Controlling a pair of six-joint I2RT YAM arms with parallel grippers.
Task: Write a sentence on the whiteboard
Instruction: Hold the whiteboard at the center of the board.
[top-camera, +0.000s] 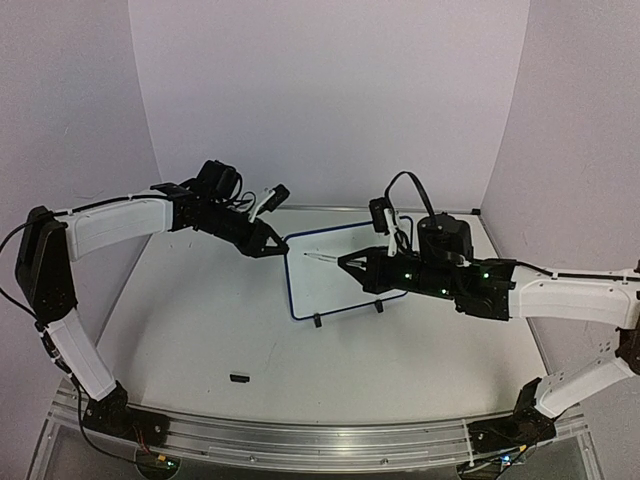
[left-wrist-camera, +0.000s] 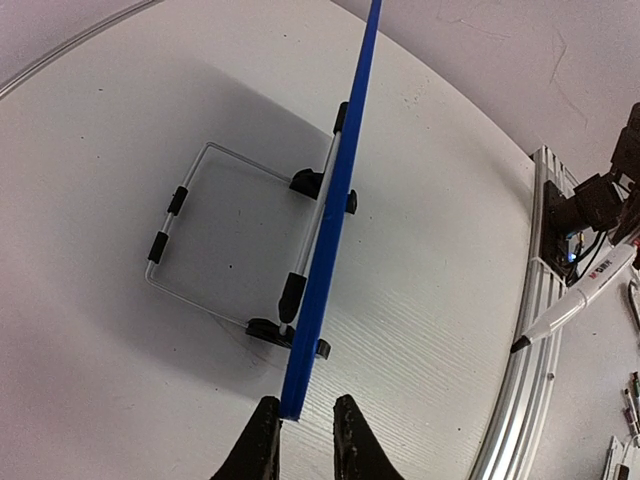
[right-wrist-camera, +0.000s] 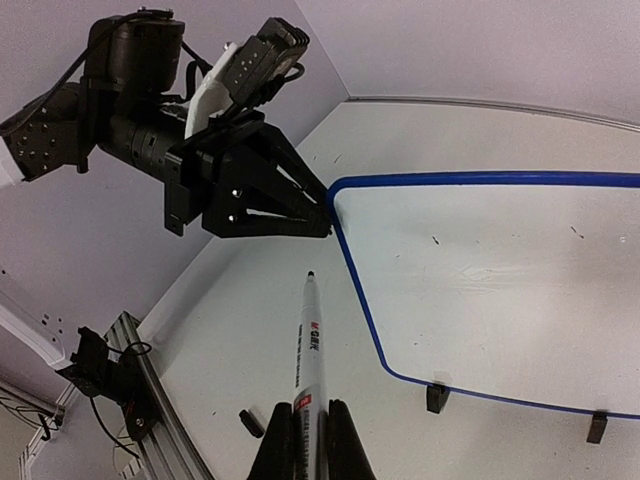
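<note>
My left end effector (left-wrist-camera: 305, 402) narrowly straddles whiteboard (left-wrist-camera: 338, 205) corner, grip unclear; right end effector (right-wrist-camera: 310, 408) clamps marker (right-wrist-camera: 311, 340), tip ahead.

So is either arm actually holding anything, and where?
The right end effector grips the marker pen by its rear barrel. The left end effector straddles the whiteboard corner; firm grip cannot be told.

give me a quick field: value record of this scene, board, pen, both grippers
whiteboard: upright on its feet, nothing written yet
marker: uncapped, tip aimed at the board, short of touching
left gripper: jaws straddle the board's upper corner, not fully closed
right gripper: jaws shut on the marker
table: small black piece near the front, possibly the cap
</note>
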